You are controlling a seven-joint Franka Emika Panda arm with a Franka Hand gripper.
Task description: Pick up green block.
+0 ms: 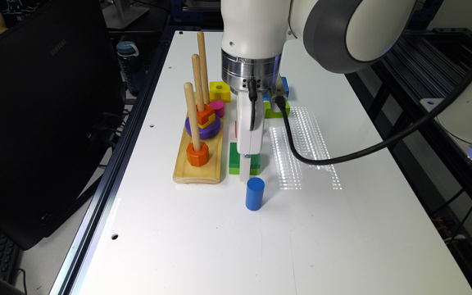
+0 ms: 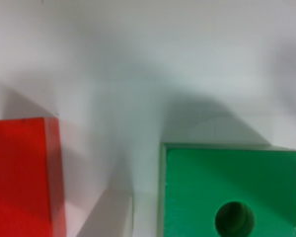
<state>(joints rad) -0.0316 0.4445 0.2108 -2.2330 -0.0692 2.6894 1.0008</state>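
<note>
On the white surface point(image 1: 342, 229), seen from the exterior view, the large flat square wooden green block point(image 1: 234, 159) lies just beside the wooden peg stand point(image 1: 198, 166), on the exterior view's right of it, with a blue cylinder point(image 1: 255, 193) standing upright a little nearer the camera. The arm's white gripper point(image 1: 247, 164) hangs straight down right over the block, which I take to be the line-up for a downward grasp; its body covers the middle of the block, so only plain green parts of the block show at either side. Whether it touches the wood I cannot tell. Behind the wrist, a lime-green block point(image 1: 276, 110) and a blue block point(image 1: 285, 87) are largely hidden, and a yellow block with a hole point(image 1: 219, 90) and a pink cylinder point(image 1: 217, 108) sit by the stand's far end.

From the wrist view, the green block point(image 2: 207, 192) sits low and cut off at the frame edge, its round centre hole point(image 2: 234, 218) plain to see. A red block point(image 2: 22, 177) lies well apart from it, also cut off. A pale blurred shape between them may be a finger, but it is too soft to judge, so I cannot tell whether the jaws are spread or pressed together.
</note>
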